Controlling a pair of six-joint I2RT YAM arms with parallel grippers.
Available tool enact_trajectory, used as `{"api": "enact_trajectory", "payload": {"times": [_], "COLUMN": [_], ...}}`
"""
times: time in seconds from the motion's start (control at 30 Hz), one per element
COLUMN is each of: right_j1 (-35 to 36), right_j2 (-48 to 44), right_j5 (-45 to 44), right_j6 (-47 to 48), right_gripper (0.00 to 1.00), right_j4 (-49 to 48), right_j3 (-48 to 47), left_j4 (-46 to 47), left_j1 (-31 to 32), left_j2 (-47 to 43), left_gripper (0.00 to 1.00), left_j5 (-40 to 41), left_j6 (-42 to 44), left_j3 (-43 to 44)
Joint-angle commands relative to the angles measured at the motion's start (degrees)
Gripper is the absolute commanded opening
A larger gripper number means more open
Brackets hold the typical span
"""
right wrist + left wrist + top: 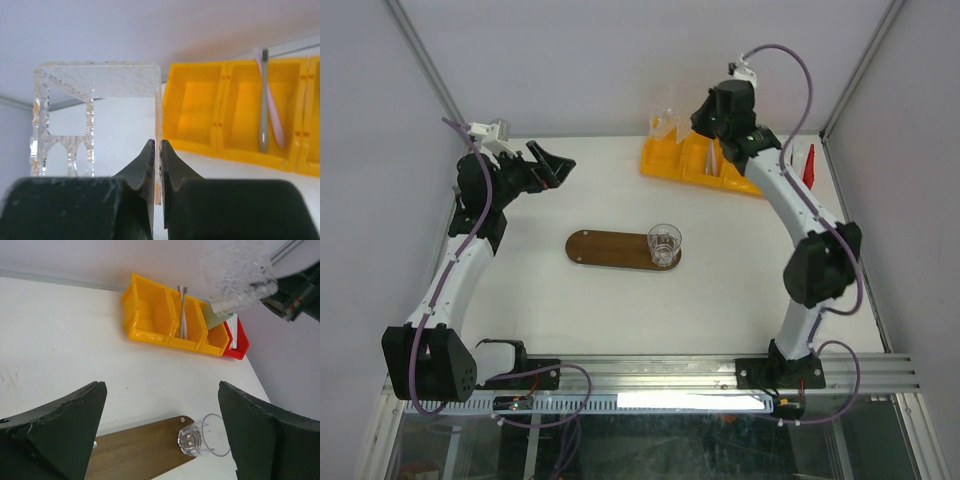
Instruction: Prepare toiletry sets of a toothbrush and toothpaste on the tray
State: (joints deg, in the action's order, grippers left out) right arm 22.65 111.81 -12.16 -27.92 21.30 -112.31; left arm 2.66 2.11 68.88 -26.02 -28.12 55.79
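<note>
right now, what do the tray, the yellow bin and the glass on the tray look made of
Tray: wood by the look, brown with faint grain, matte. Yellow bin: likely moulded plastic, uniform glossy colour. Glass on the tray: clear, see-through with bright glints; glass or hard plastic, can't tell.

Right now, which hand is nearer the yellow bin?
Right. The right hand, shut on a clear boxy holder, hovers beside the yellow bin; the left hand hangs open well across the table.
</note>
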Motion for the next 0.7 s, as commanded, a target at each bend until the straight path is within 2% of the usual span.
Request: {"api": "enact_trajectory", "payload": {"times": [0.0, 0.13, 0.3, 0.5, 0.67], "right_j1": [-4.3, -8.0, -11.9, -12.2, -12.2], "right_j2": [-17.9, -30.0, -43.5, -54.6, -60.0], "right_j5": [15.0, 22.7, 32.6, 42.0, 43.7], "right_j6": [-7.1, -9.3, -14.1, -16.6, -19.7], "right_gripper": [0.00, 0.00, 0.00, 0.00, 0.00], "right_j4": [-16.3, -20.1, -25.5, -33.0, -39.2], "right_j3": [23.3, 38.7, 53.6, 64.0, 70.4], "left_j4": [3.0, 3.2, 4.0, 4.4, 0.5], "left_j1": [-0.8, -0.8, -0.8, 0.1, 5.5], "left_j2": [-1.5, -1.0, 0.3, 1.7, 1.5], "left_gripper": [0.99, 0.99, 0.99, 0.99, 0.99], "left_j5": [-2.5, -3.7, -6.9, -8.8, -8.8], "left_j6": [-1.6, -2.1, -3.6, -5.6, -2.6], "left_j3": [2.7, 3.0, 3.4, 3.9, 6.9]}}
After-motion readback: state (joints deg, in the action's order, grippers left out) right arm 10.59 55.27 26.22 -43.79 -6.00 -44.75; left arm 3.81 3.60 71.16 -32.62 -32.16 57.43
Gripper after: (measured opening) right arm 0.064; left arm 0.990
